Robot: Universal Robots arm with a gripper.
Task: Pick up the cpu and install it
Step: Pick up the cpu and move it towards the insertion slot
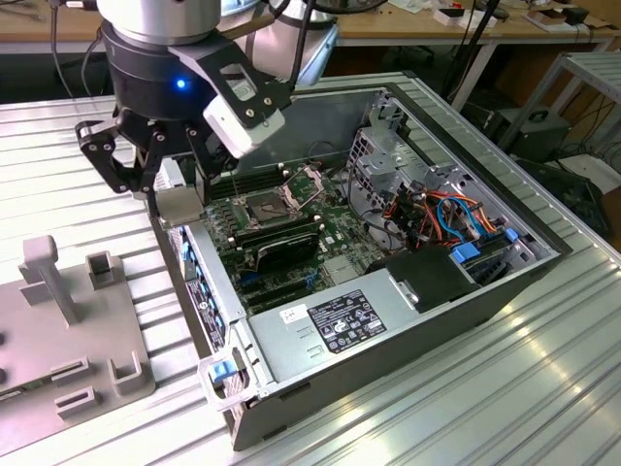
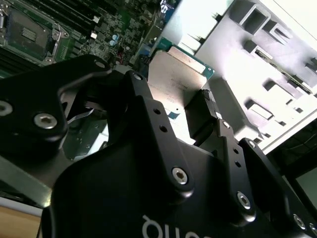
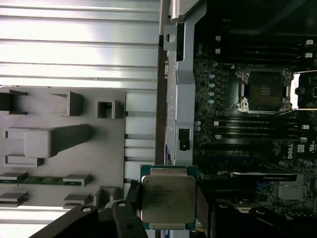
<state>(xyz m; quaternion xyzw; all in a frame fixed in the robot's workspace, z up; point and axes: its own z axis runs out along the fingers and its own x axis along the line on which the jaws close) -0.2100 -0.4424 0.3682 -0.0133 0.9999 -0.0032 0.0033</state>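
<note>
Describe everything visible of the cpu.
The cpu is a thin flat square chip: a dull grey metal lid with faint print on top, sitting on a green board that shows as a narrow rim. The hand is shut on it, black fingers pressing two opposite edges. It is held roughly level in the air above the computer case's side wall, apart from the open socket.
</note>
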